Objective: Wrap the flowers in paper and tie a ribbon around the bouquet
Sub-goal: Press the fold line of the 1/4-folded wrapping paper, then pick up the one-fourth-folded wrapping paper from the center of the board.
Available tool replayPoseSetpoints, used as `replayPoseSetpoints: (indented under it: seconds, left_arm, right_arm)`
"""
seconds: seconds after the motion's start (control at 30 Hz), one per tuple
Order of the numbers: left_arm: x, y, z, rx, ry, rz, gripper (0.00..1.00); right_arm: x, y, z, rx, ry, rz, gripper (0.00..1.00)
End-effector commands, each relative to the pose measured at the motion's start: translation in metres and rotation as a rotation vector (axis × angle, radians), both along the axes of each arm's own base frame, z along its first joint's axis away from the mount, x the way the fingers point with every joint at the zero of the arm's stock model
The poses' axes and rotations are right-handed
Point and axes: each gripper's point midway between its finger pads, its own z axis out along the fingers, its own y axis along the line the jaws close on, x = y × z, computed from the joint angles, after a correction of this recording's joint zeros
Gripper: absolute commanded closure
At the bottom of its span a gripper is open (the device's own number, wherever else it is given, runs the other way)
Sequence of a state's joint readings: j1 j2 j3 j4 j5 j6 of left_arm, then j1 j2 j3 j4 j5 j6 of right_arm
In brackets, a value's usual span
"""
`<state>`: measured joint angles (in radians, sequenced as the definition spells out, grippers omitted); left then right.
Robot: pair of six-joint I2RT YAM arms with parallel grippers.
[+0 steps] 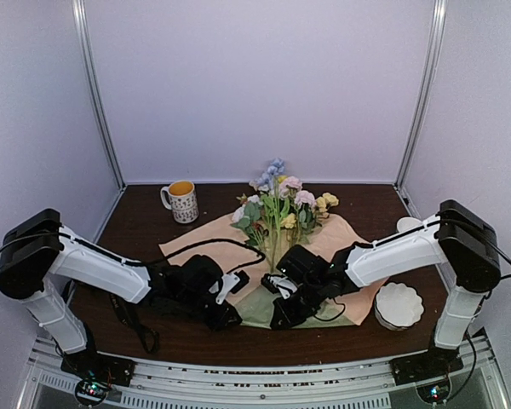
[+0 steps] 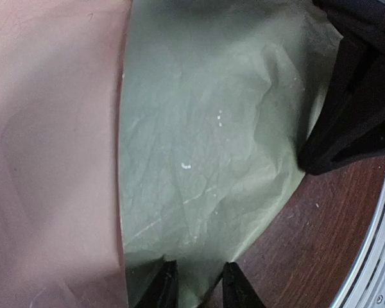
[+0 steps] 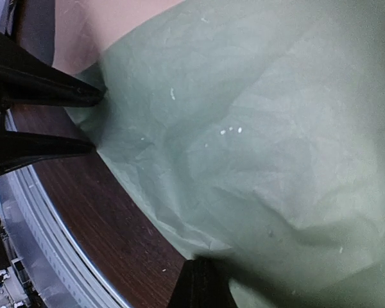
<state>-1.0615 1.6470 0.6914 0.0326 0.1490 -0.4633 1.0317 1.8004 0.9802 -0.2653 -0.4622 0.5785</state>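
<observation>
The flowers [image 1: 279, 207] lie with their blooms toward the back on the paper [image 1: 211, 234], whose peach side faces up. Its near part is folded over, showing sage green [image 2: 205, 128] [image 3: 256, 128]. My left gripper [image 1: 227, 317] [image 2: 199, 273] sits at the fold's near edge. Its fingers [image 3: 51, 86] stand a little apart, with the paper's edge between the tips. My right gripper [image 1: 281, 319] [image 3: 205, 264] is shut on the green paper's near edge and shows in the left wrist view as a black body [image 2: 356, 109]. A black strap [image 1: 129, 319], perhaps the ribbon, lies by the left arm.
A patterned mug [image 1: 181, 201] stands at the back left. A white scalloped dish [image 1: 399, 304] sits at the front right beside the right arm. The metal rail of the table's near edge [image 3: 45, 224] runs just in front of both grippers.
</observation>
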Motion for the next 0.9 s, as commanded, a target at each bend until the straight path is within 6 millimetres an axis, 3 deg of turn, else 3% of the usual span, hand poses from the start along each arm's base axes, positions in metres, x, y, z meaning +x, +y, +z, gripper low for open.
replayPoseSetpoints:
  seconds: [0.0, 0.1, 0.2, 0.33, 0.4, 0.57, 0.7, 0.87]
  left_arm:
    - [-0.046, 0.074, -0.047, 0.297, 0.198, 0.028, 0.72]
    - [-0.051, 0.087, -0.037, 0.312, 0.206, 0.047, 0.69]
    - [-0.048, 0.092, -0.017, 0.279, 0.185, 0.08, 0.64]
    - [-0.028, 0.091, 0.017, 0.082, 0.174, 0.201, 0.49]
    - [-0.013, 0.103, 0.023, -0.004, 0.189, 0.319, 0.44]
    - [0.003, 0.128, 0.021, -0.116, 0.204, 0.498, 0.38]
    - [0.003, 0.122, 0.015, -0.154, 0.234, 0.501, 0.31]
    - [0.008, 0.115, 0.005, -0.168, 0.272, 0.491, 0.27]
  right_arm:
    - [0.004, -0.018, -0.025, -0.045, -0.006, -0.008, 1.0]
    - [-0.001, -0.029, -0.036, -0.093, 0.001, 0.0, 1.0]
    - [-0.003, -0.028, -0.033, -0.089, 0.003, 0.011, 1.0]
    - [0.0, -0.019, -0.017, -0.079, -0.02, 0.026, 1.0]
    - [0.001, -0.013, -0.01, -0.061, -0.025, 0.038, 1.0]
    - [0.007, 0.01, 0.008, 0.001, -0.023, 0.054, 1.0]
    - [0.017, 0.028, 0.018, 0.032, -0.035, 0.05, 1.0]
    - [0.024, 0.042, 0.008, 0.03, -0.017, 0.046, 1.0]
